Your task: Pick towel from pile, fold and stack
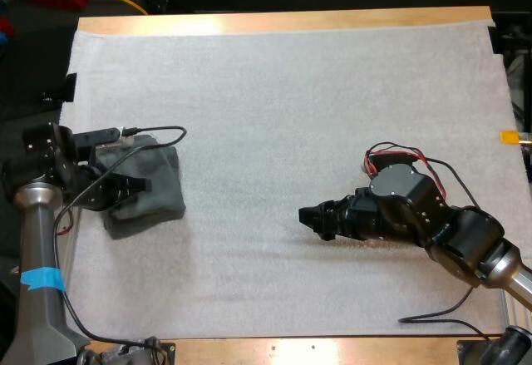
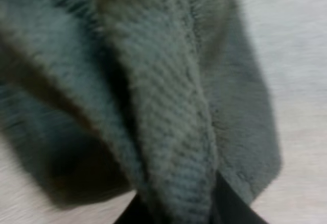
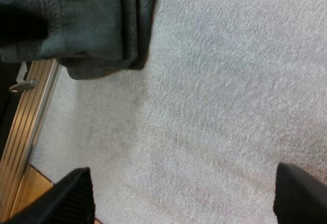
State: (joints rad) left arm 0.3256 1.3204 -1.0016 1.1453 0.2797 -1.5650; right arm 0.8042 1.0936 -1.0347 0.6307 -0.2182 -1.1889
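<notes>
A dark grey-green towel [image 1: 160, 172] hangs in thick folds over the left side of the white mat [image 1: 291, 107]. My left gripper [image 1: 140, 186] holds its near part. In the left wrist view a ridge of the towel [image 2: 168, 106] runs down between my black fingers [image 2: 236, 212], which press on it from both sides. My right gripper [image 1: 307, 215] hovers high over bare mat right of centre, pointing left toward the towel. Its fingers [image 3: 76, 196] stand wide apart with nothing between them, and the towel's layered edge [image 3: 87, 25] lies farther off.
The wooden table edge [image 1: 283, 22] runs along the far side, and a metal rail [image 3: 25, 122] borders the mat beside the towel. Bare mat stretches between the towel and my right gripper.
</notes>
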